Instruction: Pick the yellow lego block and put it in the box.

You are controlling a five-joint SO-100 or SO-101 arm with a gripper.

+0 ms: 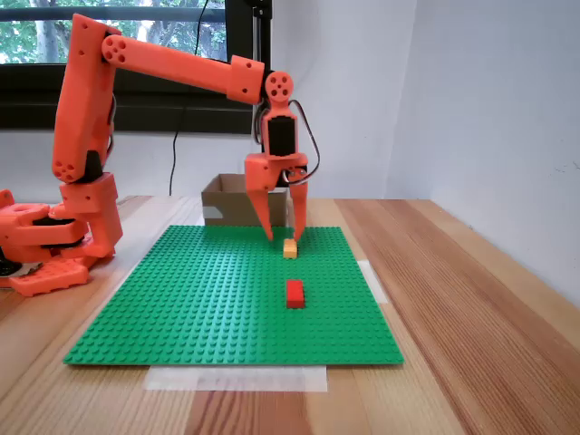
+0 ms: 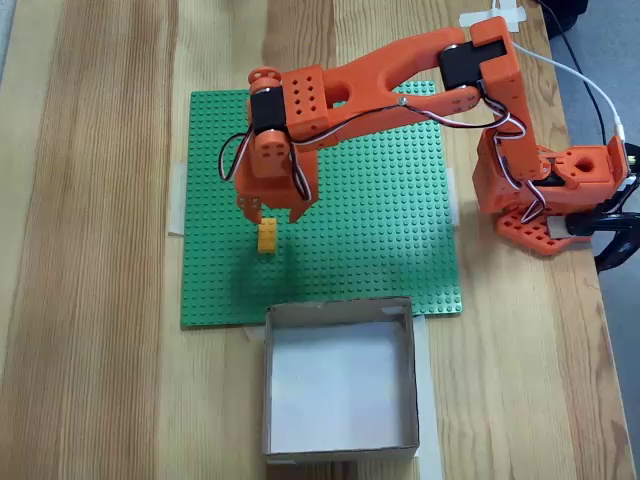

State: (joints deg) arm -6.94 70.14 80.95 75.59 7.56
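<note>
Yellow-orange studded plastic lego block sits on the green studded baseplate, just below and slightly to the right of the tips of the orange pincer in a fixed view from the front; in a fixed view from above, the same block lies just beyond the pincer tips, on the side toward the box. The pincer points downward with its two fingers spread apart, holding nothing; the fingertips hang close over the baseplate, and whether they touch it cannot be told. A small red plastic brick lies on the baseplate nearer the front camera than the pincer, past the yellow block and apart from it. The low brown cardboard box stands directly behind the pincer in the front view; from above, the box rests at the baseplate's edge, wholly off it on the wooden table, its open inside pale.
</note>
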